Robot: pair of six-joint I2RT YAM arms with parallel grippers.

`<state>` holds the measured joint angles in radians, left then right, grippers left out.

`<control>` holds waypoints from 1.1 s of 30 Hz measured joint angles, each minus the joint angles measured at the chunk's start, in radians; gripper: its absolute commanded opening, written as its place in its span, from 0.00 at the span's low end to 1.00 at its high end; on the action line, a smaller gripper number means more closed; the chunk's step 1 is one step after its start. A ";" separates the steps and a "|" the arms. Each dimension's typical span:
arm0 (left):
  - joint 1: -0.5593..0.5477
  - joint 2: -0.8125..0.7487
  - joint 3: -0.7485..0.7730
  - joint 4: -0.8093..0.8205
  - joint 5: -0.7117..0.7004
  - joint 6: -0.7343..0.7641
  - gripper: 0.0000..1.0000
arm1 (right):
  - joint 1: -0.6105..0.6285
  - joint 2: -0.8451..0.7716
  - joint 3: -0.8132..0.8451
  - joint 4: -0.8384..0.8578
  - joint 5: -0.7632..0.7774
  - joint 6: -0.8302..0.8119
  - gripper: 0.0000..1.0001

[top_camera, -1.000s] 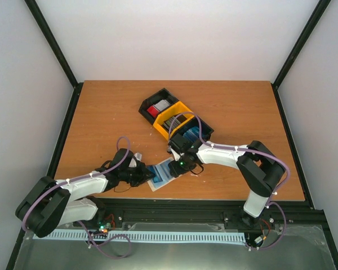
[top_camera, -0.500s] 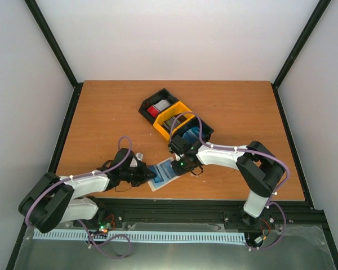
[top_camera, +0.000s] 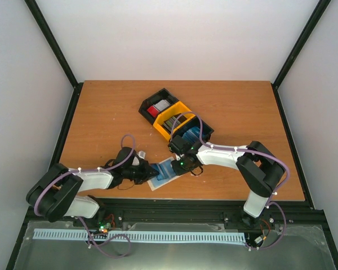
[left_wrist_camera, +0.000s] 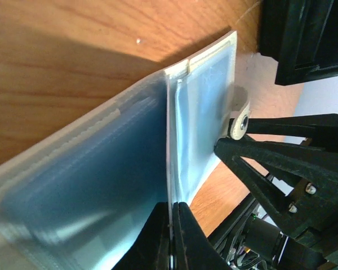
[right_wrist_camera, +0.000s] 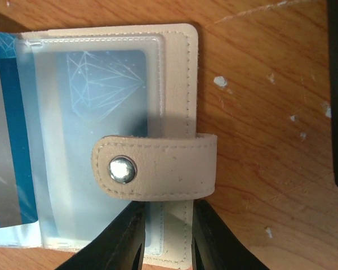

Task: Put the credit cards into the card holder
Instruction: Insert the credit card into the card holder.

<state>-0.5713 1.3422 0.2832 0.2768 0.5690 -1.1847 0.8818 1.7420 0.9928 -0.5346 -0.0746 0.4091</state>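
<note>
Now both jaws on card holder (top_camera: 164, 172).

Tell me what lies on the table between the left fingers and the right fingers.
The open card holder, a blue card inside. The top view shows it reaching from the left fingers to the right fingers.

Holder (left_wrist_camera: 101, 185) blurred close to the lens and cut by the left and bottom edges in left wrist view, left claw (left_wrist_camera: 170, 236) tips cut off below, right claw (right_wrist_camera: 166, 230) likewise, card (right_wrist_camera: 104, 84) dimmed behind cloudy plastic, tray (top_camera: 152, 98) contents too small to tell.
</note>
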 measured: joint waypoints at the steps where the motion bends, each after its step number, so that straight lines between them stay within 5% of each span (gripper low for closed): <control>1: 0.000 0.003 0.000 0.010 0.000 -0.003 0.01 | 0.000 0.000 0.000 0.000 0.000 0.000 0.24; 15: 0.000 -0.261 -0.060 -0.055 -0.129 -0.036 0.01 | -0.001 0.002 0.002 0.000 -0.007 0.022 0.22; 33: -0.035 0.027 -0.073 0.226 -0.061 -0.081 0.01 | -0.002 0.010 0.014 -0.012 -0.012 0.025 0.22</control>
<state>-0.6067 1.3697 0.2104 0.5026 0.5076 -1.2659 0.8795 1.7523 1.0073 -0.5468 -0.0868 0.4343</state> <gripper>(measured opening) 0.014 0.218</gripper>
